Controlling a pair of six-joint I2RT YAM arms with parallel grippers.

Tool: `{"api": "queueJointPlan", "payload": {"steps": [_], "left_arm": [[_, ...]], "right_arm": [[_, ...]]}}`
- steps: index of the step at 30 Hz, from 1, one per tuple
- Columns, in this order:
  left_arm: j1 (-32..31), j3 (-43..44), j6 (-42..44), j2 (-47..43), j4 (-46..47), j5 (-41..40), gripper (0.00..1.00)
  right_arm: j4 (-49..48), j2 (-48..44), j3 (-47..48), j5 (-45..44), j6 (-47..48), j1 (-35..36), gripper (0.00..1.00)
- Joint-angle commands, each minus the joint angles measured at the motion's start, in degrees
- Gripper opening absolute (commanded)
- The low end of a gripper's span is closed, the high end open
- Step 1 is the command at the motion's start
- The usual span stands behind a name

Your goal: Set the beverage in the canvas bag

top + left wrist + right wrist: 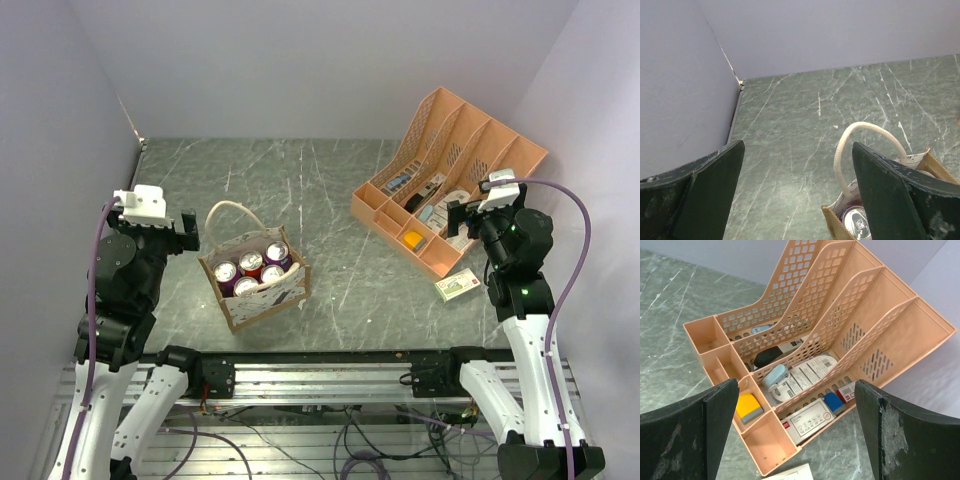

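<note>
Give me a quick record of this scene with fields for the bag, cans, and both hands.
canvas bag: upright, left of centre
cans: five, standing inside the bag
left hand: open, empty, just left of the bag
right hand: open, empty, facing the orange organizer
loose item: small box near the organizer

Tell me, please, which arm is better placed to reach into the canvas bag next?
Left. The left gripper, open, hangs right beside the canvas bag, whose rope handle and one can show in its wrist view. The right gripper, also open, is across the table at the orange file organizer.
</note>
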State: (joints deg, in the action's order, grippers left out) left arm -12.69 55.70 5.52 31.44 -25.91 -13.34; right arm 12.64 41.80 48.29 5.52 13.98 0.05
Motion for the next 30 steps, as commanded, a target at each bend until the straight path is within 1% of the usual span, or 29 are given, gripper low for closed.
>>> {"api": "queueJointPlan", "payload": {"steps": [1,30], "left_arm": [[1.39,-0.29,-0.84,-0.61,1.36,-1.10,0.99],[1.79,-1.20,-0.25,-1.03,1.83,-0.76,0.99]], "right_arm": [[-0.37,-0.72,-0.28,-1.10,0.18,-0.38,1.00],[-0.58,-0.93,-0.22,-2.76,1.05,-0.40,1.00]]}}
